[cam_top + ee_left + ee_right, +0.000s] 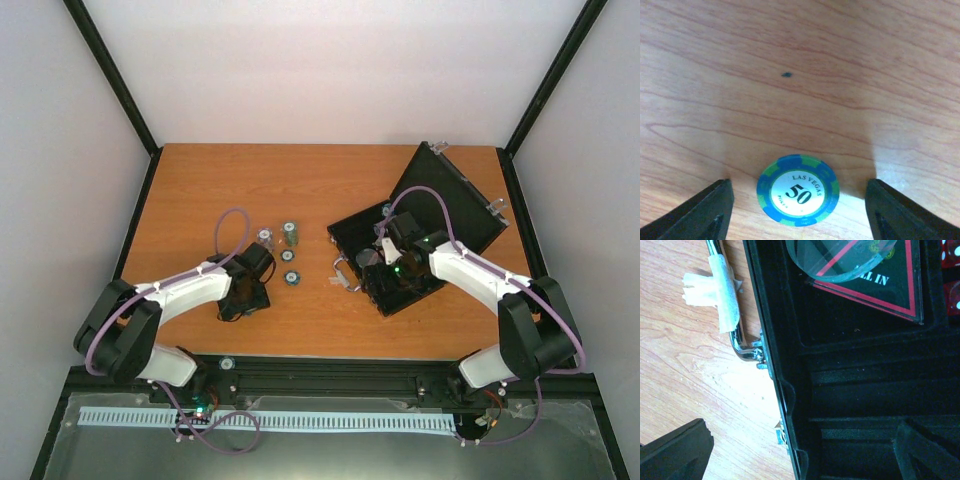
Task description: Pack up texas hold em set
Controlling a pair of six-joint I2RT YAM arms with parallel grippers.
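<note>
Two black fingers (700,212) of the left tool (799,200) fill the bottom corners of the left wrist view. They stand wide apart with one poker chip (798,191) between them. The chip lies flat on the wooden desk (790,60), blue and green around the rim, with "LAS VEGAS 50" on its white centre. Neither finger touches it, so this tool is released and holds nothing.

From above, the left tool (250,272) sits low over the left half of the desk. A few more chips (291,232) lie just to its right (how many in each little pile I cannot tell).

The case (395,290) lies open on the right half of the desk, its lid (450,200) thrown back toward the far right corner. The right tool (388,248) hangs over the case's front edge with its fingers spread wide and nothing between them. In its wrist view one finger (675,450) is over bare wood and the other over a black foam compartment.

The case's chrome handle (737,337) has white tape (720,290) wrapped round it. Inside the case a clear round disc (840,255) rests on a black card (875,290) with a red border, lettered "ALL IN". Red dice (951,270) show at the right edge.
</note>
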